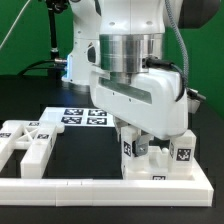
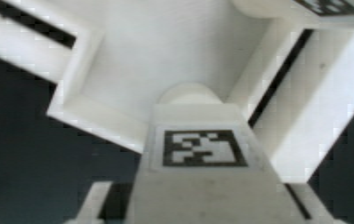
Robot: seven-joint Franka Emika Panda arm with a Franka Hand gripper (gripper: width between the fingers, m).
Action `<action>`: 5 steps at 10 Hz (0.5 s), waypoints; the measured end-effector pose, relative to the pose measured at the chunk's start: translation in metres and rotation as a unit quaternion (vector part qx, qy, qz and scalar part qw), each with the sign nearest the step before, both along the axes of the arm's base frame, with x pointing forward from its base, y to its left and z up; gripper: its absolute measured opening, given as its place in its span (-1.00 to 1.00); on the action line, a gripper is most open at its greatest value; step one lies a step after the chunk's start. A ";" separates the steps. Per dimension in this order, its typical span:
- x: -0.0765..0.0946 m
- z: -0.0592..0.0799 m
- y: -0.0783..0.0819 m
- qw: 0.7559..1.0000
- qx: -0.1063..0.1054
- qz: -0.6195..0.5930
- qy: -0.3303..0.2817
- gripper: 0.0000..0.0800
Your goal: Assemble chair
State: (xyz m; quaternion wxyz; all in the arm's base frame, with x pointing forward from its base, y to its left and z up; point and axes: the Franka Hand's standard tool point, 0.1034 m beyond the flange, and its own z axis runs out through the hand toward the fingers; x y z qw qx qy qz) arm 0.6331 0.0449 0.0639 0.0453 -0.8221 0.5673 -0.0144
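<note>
The chair (image 1: 130,160) is matte white, its square tags (image 2: 204,148) black-and-white codes (blurred in the wrist view). The table (image 1: 85,158) is black, the marker board (image 1: 85,116) is white with similar tags, the robot arm (image 1: 140,95) is glossy white with a silver collar, and the backdrop (image 1: 25,50) is green.

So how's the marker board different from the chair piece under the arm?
The marker board lies thin and flat; the chair piece is blocky and stands taller. The marker board's tags face up; the chair piece's face the camera. Both are white with black-and-white tags.
</note>
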 end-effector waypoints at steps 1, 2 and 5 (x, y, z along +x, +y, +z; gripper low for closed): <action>0.000 -0.002 0.000 0.997 0.012 -0.079 0.005 -0.29; 0.000 -0.004 0.002 0.990 0.018 -0.142 0.008 -0.29; 0.000 -0.005 0.005 0.984 0.021 -0.175 0.006 -0.29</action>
